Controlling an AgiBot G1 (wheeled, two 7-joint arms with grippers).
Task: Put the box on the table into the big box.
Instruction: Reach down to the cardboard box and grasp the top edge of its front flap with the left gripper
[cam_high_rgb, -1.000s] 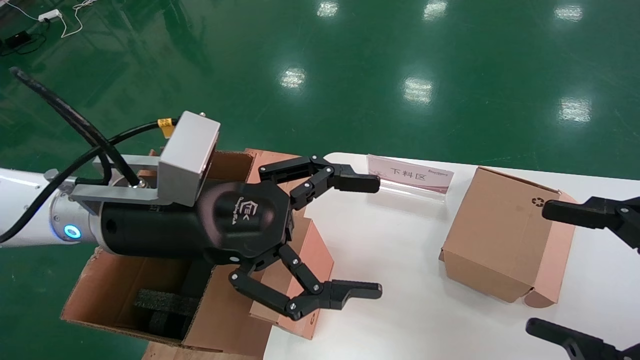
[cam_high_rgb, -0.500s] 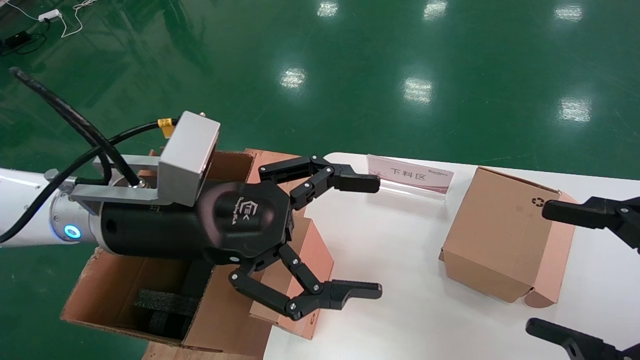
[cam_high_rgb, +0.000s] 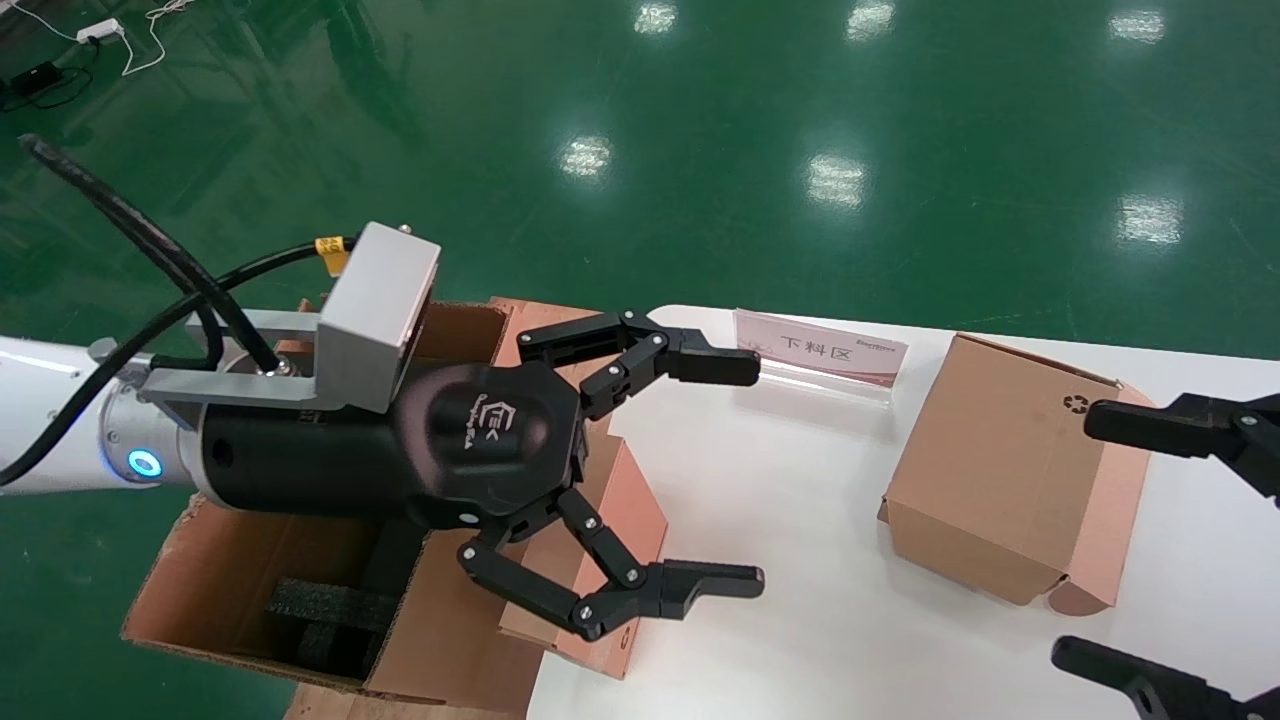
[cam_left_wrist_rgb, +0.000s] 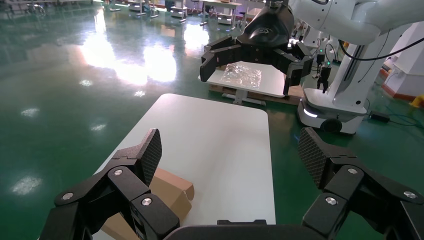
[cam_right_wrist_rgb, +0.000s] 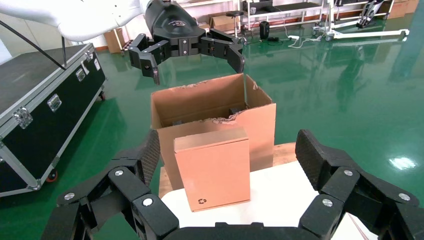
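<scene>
The box (cam_high_rgb: 615, 545) stands on edge at the table's (cam_high_rgb: 800, 560) left end, leaning against or just beside the big box (cam_high_rgb: 240, 590); contact can't be confirmed. In the right wrist view the box (cam_right_wrist_rgb: 215, 170) faces the camera upright, slim, closed, recycling mark near a bottom corner, the big box (cam_right_wrist_rgb: 210, 107) directly behind it.

Left gripper (cam_high_rgb: 715, 472) hangs above the box, jaws spread wide and empty. In the head view the box sits partly under and behind its lower finger; the big box is back under the wrist.

Right gripper (cam_right_wrist_rgb: 227, 150) is also wide open and empty, its fingers (cam_high_rgb: 1180, 425) at the table's right end, pointing toward the box. A chunkier brown box (cam_high_rgb: 1010, 470) lies just beside these fingers, between them and the slim one. A sign card (cam_high_rgb: 820, 352) stands near the table's far edge, just past the left gripper's upper finger.

Handling, judged: plain cardboard, probably light and maybe empty, stiff at edges, broad faces likely to dent under squeeze. Dry matte surface should hold fine on rubber pads. Standing on a thin edge, it tips easily if nudged. Best hold is probably across the slim thickness near the top edge, pads on the two broad faces, centred along the length so it doesn't swing. Then lift clear of the torn carton rim and lower among the black foam blocks (cam_high_rgb: 320, 610).
</scene>
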